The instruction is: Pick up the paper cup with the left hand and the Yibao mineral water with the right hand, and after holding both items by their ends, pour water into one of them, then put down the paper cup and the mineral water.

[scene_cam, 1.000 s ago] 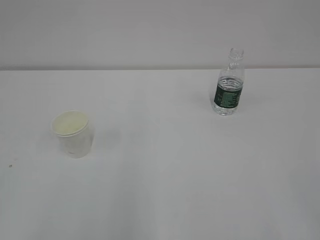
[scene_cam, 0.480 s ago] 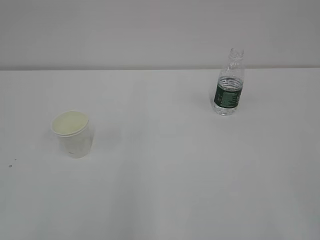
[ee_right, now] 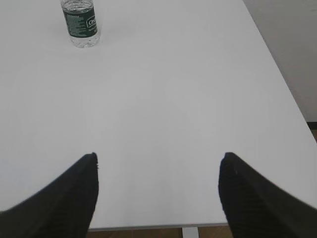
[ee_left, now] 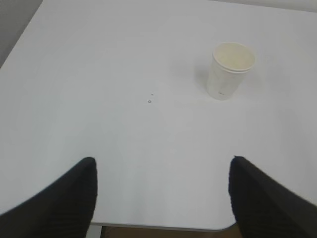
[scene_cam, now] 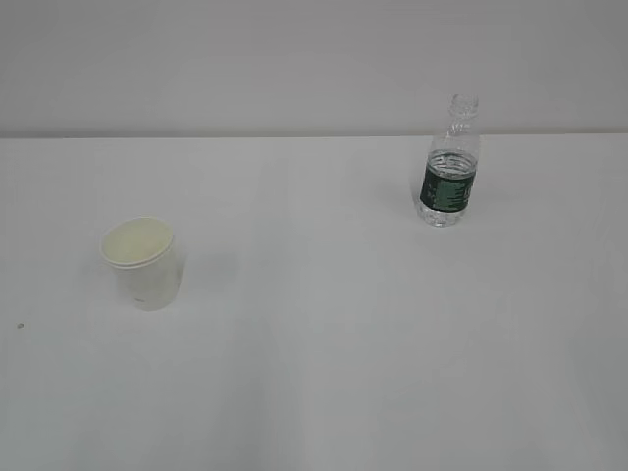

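The paper cup [scene_cam: 144, 263] stands upright on the left of the white table; the left wrist view shows the paper cup [ee_left: 229, 71] far ahead and to the right. The Yibao mineral water [scene_cam: 450, 168], a clear uncapped bottle with a dark green label, stands upright at the back right; in the right wrist view the bottle [ee_right: 80, 24] is far ahead at the upper left, its top cut off. My left gripper [ee_left: 162, 163] is open and empty over the table's near edge. My right gripper [ee_right: 157, 159] is also open and empty near that edge. Neither arm shows in the exterior view.
The white table [scene_cam: 334, 324] meets a pale wall at the back. A small dark speck [ee_left: 149, 101] lies left of the cup. The table's near edge [ee_left: 158, 227] and right edge [ee_right: 277, 64] show in the wrist views.
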Motion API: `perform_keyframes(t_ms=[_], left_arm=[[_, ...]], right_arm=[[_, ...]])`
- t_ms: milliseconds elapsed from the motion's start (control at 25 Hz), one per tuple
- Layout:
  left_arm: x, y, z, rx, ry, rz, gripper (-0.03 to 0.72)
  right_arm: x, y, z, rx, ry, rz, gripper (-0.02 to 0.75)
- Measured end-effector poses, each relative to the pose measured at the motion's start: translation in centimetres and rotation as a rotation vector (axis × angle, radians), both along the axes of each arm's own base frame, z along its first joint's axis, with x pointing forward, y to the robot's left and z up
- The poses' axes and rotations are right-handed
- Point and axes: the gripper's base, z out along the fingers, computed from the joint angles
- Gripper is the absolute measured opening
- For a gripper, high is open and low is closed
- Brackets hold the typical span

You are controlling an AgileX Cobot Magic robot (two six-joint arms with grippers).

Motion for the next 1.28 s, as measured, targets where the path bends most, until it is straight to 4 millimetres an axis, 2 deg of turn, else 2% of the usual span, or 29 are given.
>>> perform_keyframes(t_ms=[1280], left_arm=[[0.00, -0.01, 0.00, -0.001, 0.000, -0.001, 0.593]], right_arm=[[0.00, 0.00, 0.00, 0.000, 0.000, 0.000, 0.571]])
